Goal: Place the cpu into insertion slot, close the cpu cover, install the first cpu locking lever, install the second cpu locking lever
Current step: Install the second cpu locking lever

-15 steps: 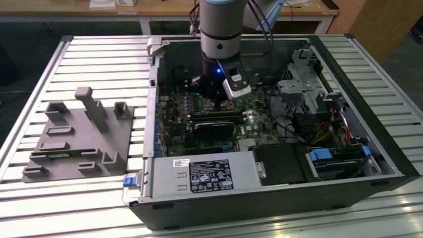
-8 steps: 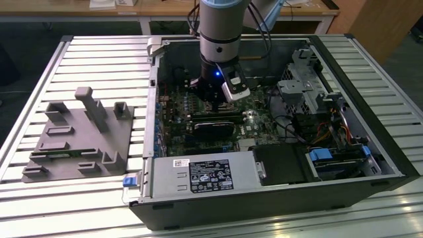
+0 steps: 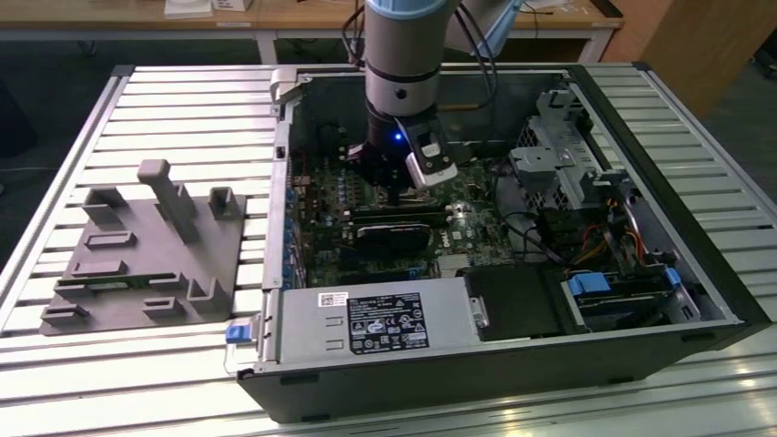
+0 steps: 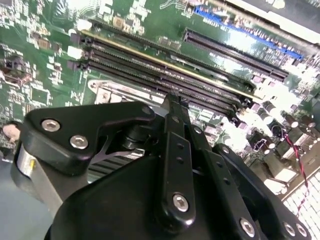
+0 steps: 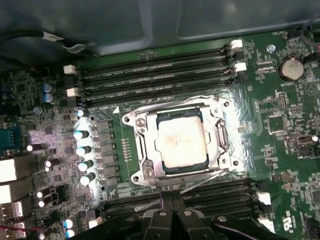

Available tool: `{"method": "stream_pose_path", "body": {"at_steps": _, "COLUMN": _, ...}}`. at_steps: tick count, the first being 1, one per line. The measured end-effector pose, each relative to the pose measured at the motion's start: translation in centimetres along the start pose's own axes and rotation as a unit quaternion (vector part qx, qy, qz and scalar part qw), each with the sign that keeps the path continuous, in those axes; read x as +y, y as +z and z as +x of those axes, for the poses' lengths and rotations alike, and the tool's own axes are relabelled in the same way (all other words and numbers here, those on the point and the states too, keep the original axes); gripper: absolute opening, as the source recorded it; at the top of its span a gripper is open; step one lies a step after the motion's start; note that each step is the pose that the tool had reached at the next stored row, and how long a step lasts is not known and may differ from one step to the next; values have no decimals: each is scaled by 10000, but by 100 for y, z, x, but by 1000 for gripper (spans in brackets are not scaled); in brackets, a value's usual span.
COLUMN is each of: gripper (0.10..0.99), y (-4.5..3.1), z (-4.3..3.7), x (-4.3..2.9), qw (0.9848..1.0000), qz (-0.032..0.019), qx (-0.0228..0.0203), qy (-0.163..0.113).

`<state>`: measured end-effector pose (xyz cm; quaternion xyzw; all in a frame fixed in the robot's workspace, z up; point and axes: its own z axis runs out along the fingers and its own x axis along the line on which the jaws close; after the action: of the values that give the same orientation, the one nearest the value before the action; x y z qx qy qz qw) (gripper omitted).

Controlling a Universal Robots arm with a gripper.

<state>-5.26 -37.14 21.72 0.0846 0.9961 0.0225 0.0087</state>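
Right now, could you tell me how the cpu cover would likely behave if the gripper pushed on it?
The cpu cover looks like thin silver sheet metal with a large window, so it would probably flex slightly. It lies flat around the cpu, so pushing downward should barely move it. Its shiny surface may be slippery under the gripper.

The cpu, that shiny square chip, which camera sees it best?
The first wrist view. There the cpu faces the camera, sitting in its socket with the silver cpu cover framing it. In the exterior view the arm and gripper hang above that part of the board, and I cannot pick the chip out.
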Motion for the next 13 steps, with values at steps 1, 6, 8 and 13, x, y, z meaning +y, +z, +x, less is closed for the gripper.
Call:
{"method": "stream_pose_path", "body": {"at_steps": 1, "gripper": 106, "y": 3, "z": 6, "x": -2, "qw": 10000, "qz": -15, "qx": 2, "qy": -19}}
{"method": "stream_pose_path", "body": {"at_steps": 6, "gripper": 106, "y": 11, "z": 34, "x": -15, "qw": 9999, "qz": -48, "qx": -11, "qy": -113}}
{"method": "stream_pose_path", "body": {"at_steps": 8, "gripper": 106, "y": 15, "z": 45, "x": -24, "qw": 9999, "qz": -66, "qx": -14, "qy": -145}}
{"method": "stream_pose_path", "body": {"at_steps": 13, "gripper": 106, "y": 31, "z": 65, "x": -54, "qw": 9997, "qz": -179, "qx": -9, "qy": -192}}
